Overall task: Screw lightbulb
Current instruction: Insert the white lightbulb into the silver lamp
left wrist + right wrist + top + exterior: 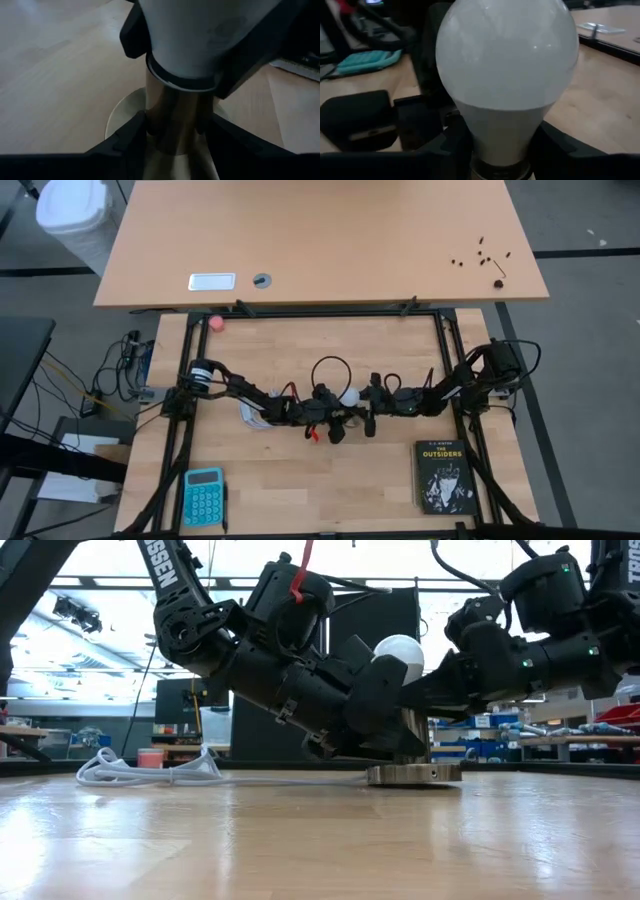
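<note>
The white lightbulb [507, 55] stands upright at the table's middle [348, 396]. Its lower end sits at the top of a metallic socket's upright stem [175, 105], and the socket's round base disc [413, 774] lies flat on the wooden table. My left gripper [175, 127] comes in from the table's left and is shut on the stem below the bulb. My right gripper [500, 140] comes in from the right and is shut on the bulb's narrow neck. A white cord [150, 772] runs left from the socket. My left gripper pinches the socket's metal stem [172, 120] between its two fingers [132, 132], just above the base disc. The fingers come nearly level from the table's left and lie across the stem. The socket stands upright with its disc on the table. My right gripper pinches the bulb's tapering neck [500, 127] between its two fingers [455, 142], below the round globe. It comes nearly level from the table's right. The bulb stays upright on the socket's top.
A black book [443, 477] lies at the near right and a teal calculator [204, 495] at the near left. A pink ball [216, 322] rests at the far left corner. The coiled cord [252, 415] lies left of the socket.
</note>
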Available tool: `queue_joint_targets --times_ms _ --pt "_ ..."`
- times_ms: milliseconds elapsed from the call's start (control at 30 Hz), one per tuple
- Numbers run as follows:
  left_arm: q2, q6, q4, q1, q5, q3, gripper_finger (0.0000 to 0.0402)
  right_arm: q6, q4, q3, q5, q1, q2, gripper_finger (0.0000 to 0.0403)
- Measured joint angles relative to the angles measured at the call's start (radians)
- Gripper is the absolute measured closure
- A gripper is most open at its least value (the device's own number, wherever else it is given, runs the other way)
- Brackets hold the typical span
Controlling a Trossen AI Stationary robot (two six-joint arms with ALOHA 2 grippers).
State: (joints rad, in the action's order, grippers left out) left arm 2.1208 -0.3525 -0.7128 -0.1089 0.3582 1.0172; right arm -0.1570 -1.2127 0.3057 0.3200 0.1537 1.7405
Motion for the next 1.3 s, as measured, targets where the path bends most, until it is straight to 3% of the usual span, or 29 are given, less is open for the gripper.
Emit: queue_joint_targets --times_ms 300,500,733,1133,1300 --pt "0.0 -0.077 0.002 -0.001 0.059 0.0 0.0213 -0.057 0.115 0.071 0.239 0.089 0.002 0.0238" --pt "0.001 -0.075 0.013 -0.009 0.12 0.0 0.0213 -0.168 0.229 0.122 0.308 0.094 0.001 0.0238" --pt "0.001 -0.073 0.023 -0.012 0.125 0.0 0.0213 -0.082 0.238 0.131 0.309 0.111 0.002 0.0223" --pt "0.001 -0.073 0.019 -0.009 0.102 0.001 0.0213 -0.056 0.253 0.051 0.194 0.109 -0.106 0.0089" --pt "0.0 -0.073 0.021 -0.008 0.103 0.001 0.0213 -0.05 0.312 0.049 0.126 0.067 -0.159 0.0071"
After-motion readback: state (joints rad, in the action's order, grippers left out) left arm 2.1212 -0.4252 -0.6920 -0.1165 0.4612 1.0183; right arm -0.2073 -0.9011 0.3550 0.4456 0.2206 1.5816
